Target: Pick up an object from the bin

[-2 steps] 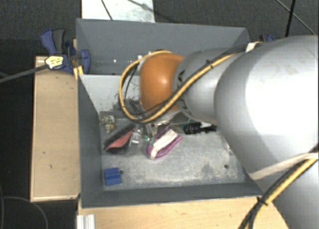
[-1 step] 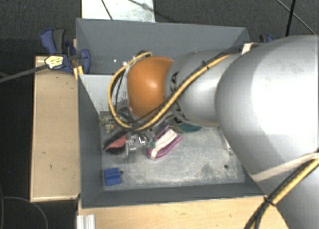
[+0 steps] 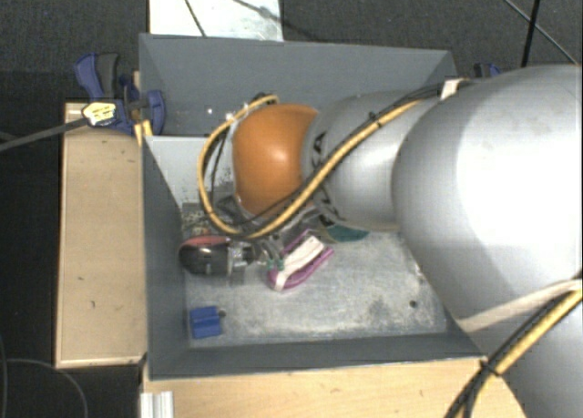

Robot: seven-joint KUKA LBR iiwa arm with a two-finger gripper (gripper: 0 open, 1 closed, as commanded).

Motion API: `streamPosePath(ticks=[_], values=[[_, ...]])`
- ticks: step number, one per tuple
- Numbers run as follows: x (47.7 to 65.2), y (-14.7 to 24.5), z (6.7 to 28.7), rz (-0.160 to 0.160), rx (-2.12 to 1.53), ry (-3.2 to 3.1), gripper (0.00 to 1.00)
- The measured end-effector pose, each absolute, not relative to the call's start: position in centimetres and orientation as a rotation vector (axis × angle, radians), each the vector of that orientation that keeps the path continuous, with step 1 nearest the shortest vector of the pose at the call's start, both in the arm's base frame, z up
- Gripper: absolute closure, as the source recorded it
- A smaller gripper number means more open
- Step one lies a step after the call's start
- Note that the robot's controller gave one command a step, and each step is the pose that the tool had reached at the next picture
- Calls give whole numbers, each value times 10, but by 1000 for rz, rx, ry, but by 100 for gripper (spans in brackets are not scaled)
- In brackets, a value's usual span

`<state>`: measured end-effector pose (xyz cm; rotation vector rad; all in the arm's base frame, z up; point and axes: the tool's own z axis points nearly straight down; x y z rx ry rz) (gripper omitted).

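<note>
My end effector [image 3: 239,257] sits low in the grey bin [image 3: 364,302], left of centre in the frame, under my orange wrist cover [image 3: 269,166]; I cannot tell whether it is wide or narrow. Just to its left lies a dark rounded thing with a red top [image 3: 202,255], and to its right a purple-and-white bundle [image 3: 299,266]. A small blue block [image 3: 207,321] sits apart at lower left. I judge this the grasp step: the next move calls for a sure hold, then a straight lift.
</note>
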<state>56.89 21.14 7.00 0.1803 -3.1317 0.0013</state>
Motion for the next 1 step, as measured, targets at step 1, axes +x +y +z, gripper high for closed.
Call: streamPosePath(ticks=[1], values=[[566, 211, 257, -5, 166, -3147, 100]])
